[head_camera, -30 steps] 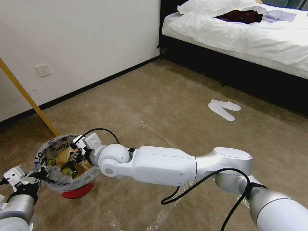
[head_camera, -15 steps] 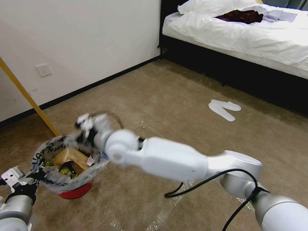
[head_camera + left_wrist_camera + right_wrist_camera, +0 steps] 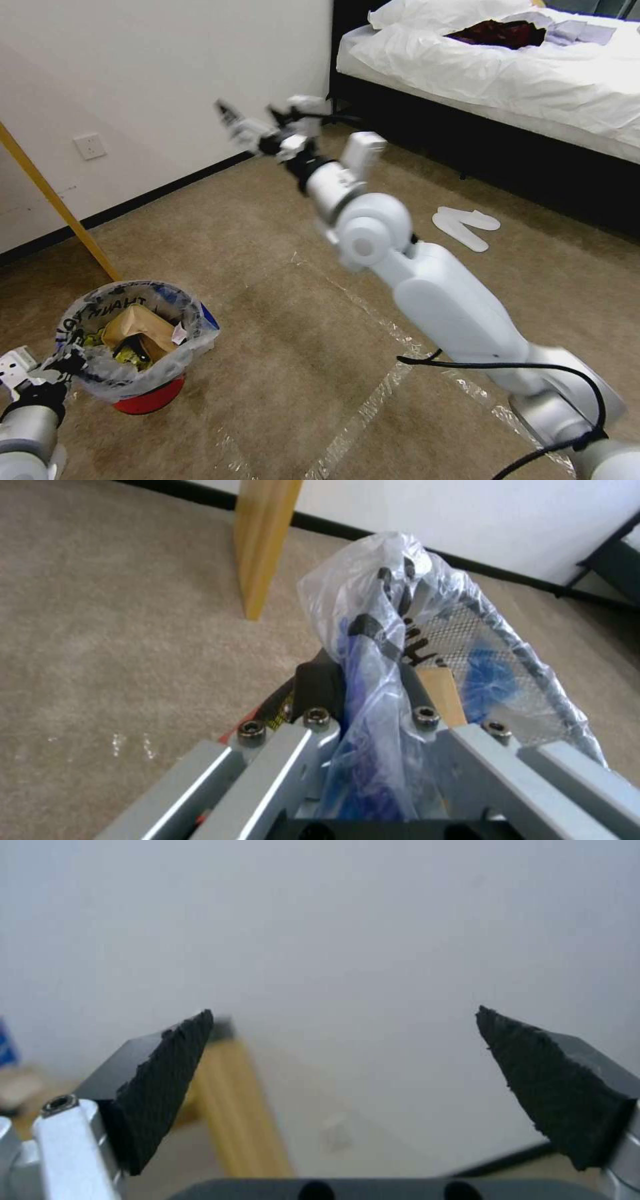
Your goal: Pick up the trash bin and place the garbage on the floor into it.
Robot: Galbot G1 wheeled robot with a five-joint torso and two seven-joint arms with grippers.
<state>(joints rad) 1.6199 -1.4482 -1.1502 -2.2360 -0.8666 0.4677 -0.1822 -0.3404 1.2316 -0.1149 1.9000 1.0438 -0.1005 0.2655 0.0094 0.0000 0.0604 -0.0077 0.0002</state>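
i hold the trash bin point(image 3: 130, 347) by its bag rim in my clamped left gripper point(image 3: 363, 680), low on the floor point(image 3: 280, 280), my right gripper point(image 3: 260, 130) raised with fingers spread and empty, so i should keep the bin level.

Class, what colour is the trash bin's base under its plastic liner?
Red, clearest in the head view: trash bin.

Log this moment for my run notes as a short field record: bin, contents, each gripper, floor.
trash bin: red bucket with clear printed liner, standing on the carpet
contents: brown paper bag, yellow and white scraps
left gripper: shut on the liner at the bin's rim
right gripper: open, empty, raised toward the wall
floor nearby: white slippers by the bed
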